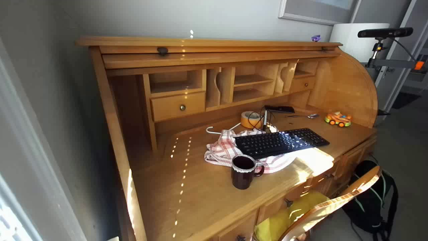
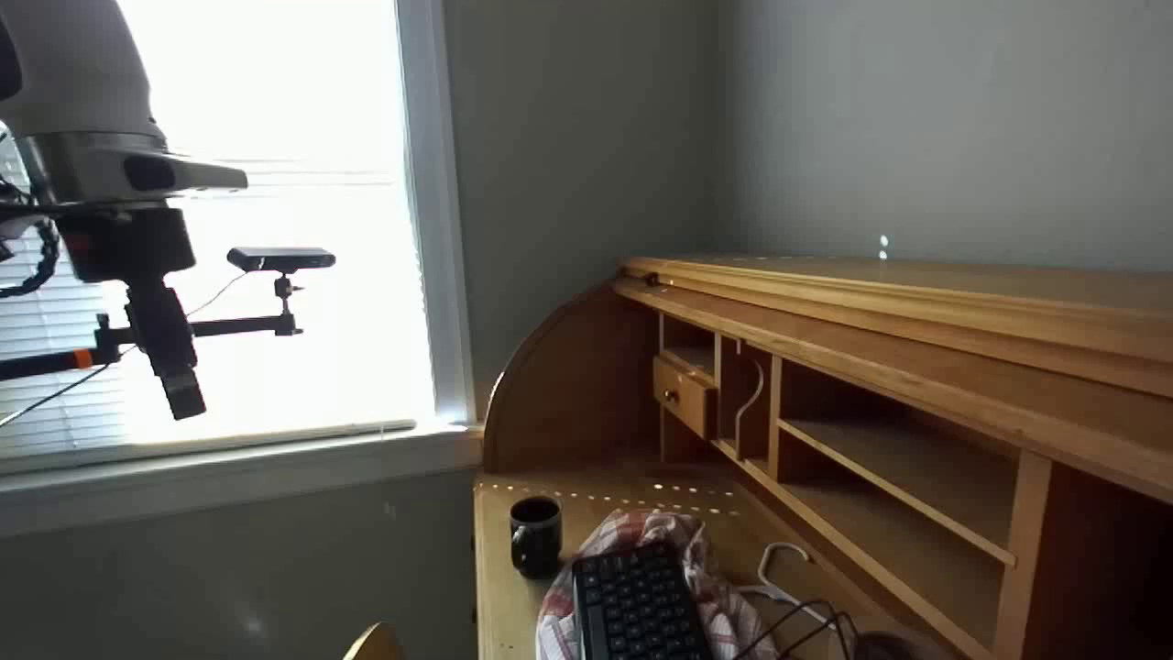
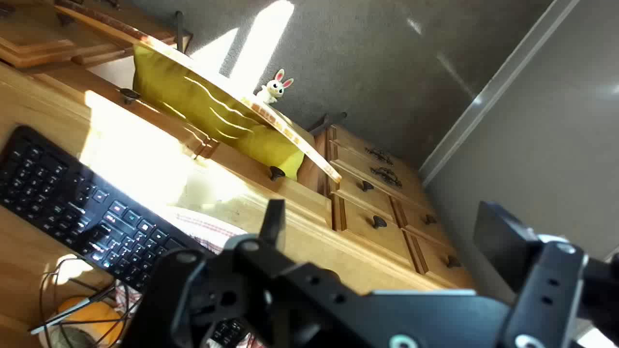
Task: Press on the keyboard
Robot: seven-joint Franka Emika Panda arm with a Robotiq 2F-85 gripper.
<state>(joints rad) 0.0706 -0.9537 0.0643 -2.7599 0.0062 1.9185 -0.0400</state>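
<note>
In an exterior view we log the keyboard (image 1: 284, 143) lying partly over a checked cloth (image 1: 219, 150) on the desk (image 1: 207, 197). In an exterior view we note the gripper (image 2: 187, 401) raised, well apart from it. In the wrist view we record its fingers (image 3: 274, 222) spread wide.

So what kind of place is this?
It looks like a study corner, probably in somebody's home. There's a wooden roll-top desk, a computer keyboard for working, and an orange toy car, which makes it feel homey rather than like an office.
</note>
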